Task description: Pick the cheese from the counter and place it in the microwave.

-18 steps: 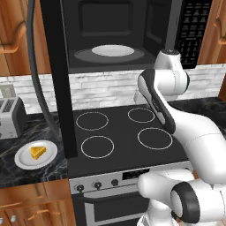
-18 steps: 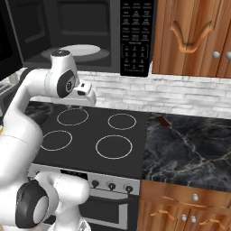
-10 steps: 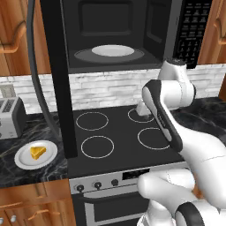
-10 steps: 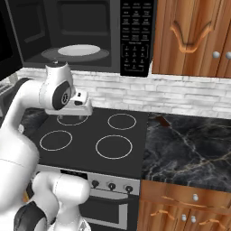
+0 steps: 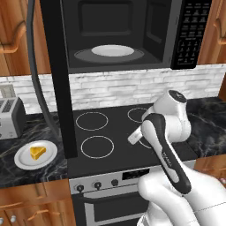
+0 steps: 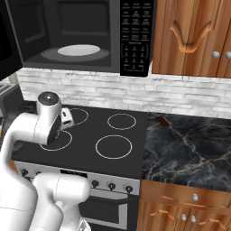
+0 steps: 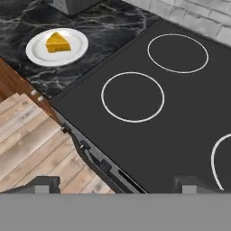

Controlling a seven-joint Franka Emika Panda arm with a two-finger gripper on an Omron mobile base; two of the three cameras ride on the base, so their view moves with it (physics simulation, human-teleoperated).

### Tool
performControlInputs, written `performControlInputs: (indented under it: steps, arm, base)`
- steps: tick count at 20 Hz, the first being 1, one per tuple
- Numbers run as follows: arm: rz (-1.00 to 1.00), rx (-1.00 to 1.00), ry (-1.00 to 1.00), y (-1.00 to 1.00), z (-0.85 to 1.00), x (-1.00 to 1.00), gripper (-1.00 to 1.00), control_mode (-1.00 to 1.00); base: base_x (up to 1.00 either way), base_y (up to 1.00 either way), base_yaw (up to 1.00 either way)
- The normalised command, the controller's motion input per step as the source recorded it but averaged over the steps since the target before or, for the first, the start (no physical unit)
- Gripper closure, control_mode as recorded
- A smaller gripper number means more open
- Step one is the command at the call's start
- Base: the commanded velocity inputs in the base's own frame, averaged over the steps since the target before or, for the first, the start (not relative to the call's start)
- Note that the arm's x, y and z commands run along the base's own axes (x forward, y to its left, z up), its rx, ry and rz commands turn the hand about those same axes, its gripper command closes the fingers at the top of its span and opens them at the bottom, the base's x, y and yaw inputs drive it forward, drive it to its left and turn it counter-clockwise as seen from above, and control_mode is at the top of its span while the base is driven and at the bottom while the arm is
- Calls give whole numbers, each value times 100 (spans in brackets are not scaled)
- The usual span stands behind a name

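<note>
Left base view: the cheese [image 5: 37, 152], a small yellow-orange wedge, lay on a round white plate [image 5: 24, 161] on the dark marble bench [image 5: 31, 132], just to the left of the black stovetop [image 5: 119, 132]. A silver toaster [image 5: 11, 117] stood on the same bench behind the plate, against the white brick wall. Above the stovetop the microwave [image 5: 119, 35] stood with its door [image 5: 57, 79] swung wide open, the door's edge hanging down between the plate and the stovetop's left rings. A white plate sat on its turntable in the dark cavity, and the button panel [image 5: 192, 31] ran down the right side. The white arm reached over the stovetop's right half, well apart from the cheese.

Right base view: the microwave [image 6: 81, 34] hung over the stovetop [image 6: 90, 135], the plate on its turntable [image 6: 81, 49] pale inside the cavity. To the right of the stovetop stretched more of the veined bench [image 6: 189, 149], with wooden cabinets [image 6: 194, 36] above it. The arm's wrist hovered over the stovetop's left rings.

Hand view: the camera looked down past the stovetop [image 7: 153, 113] toward the cheese [image 7: 57, 43], which rested on the plate [image 7: 74, 52] on the bench [image 7: 103, 22] beyond the stovetop's edge. The gripper [image 7: 117, 184] held nothing; its two dark tips stood far apart at the bottom, the jaws spread wide, above the stovetop's front edge and the wooden floor [image 7: 27, 140], far from the cheese.
</note>
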Motion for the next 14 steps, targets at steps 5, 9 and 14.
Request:
performControlInputs:
  steps: [5,9,14]
  arm:
    - [62,14,-13,84,-19,28,-100,-100]
    - [36,11,-1,97,-1,63,-100,-100]
    - [28,9,-2,85,-2,52,-100,-100]
  base:
    - [0,0,0]
    - [0,0,0]
    - [0,0,0]
